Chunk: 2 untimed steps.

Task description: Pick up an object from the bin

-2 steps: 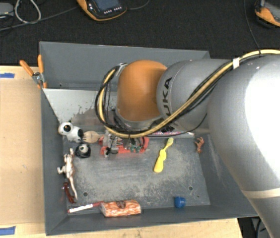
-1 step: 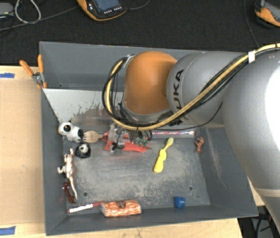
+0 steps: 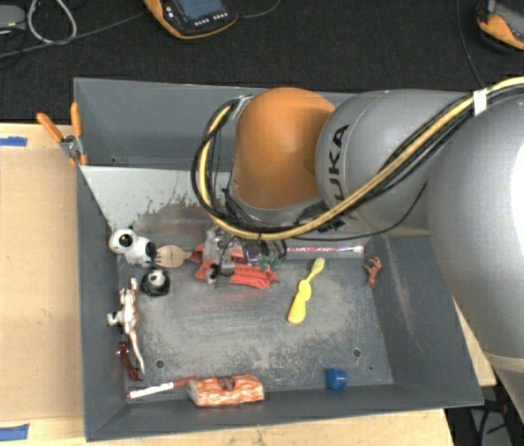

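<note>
Scuffed grey metal forms the floor of the bin, and its things lie spread out rather than heaped. Along the near wall rests an orange-and-white wrapped packet, with a thin white stick touching its left end and a small blue cap well off to its right. Up the left side come a dark red strip and then a white toy figure. Mid-floor, a yellow plastic utensil lies tilted, apart from everything else. Beyond it, a red plastic piece lies flat near the centre, and the claw is low right over its left end; whether the claw is spread or pressed together cannot be told. Left of it sit a black-and-white round toy and a white eyeball. A small brown figure stands at right. Above the claw bulges the wrist's orange cover, ringed by cables
</note>
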Tool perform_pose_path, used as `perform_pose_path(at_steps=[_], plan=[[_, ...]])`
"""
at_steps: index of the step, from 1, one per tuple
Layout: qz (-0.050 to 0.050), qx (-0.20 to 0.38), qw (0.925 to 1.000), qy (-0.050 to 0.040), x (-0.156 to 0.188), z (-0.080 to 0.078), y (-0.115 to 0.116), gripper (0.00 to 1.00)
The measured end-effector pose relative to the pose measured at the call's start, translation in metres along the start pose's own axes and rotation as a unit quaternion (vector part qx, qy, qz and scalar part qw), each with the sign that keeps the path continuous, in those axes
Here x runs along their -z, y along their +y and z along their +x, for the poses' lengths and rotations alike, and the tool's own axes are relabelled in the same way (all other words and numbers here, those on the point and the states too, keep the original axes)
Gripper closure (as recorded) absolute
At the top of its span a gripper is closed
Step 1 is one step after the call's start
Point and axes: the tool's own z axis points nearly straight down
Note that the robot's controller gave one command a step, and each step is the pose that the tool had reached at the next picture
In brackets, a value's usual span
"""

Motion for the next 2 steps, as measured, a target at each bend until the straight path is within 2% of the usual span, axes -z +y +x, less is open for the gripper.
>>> perform_pose_path(at_steps=[1,2], plan=[[0.001,-0.002,1.0,0.0046,0.035,0.004,0.0,1.0],[0.0,0.001,1.0,-0.0003,0.065,0.004,0.002,1.0]])
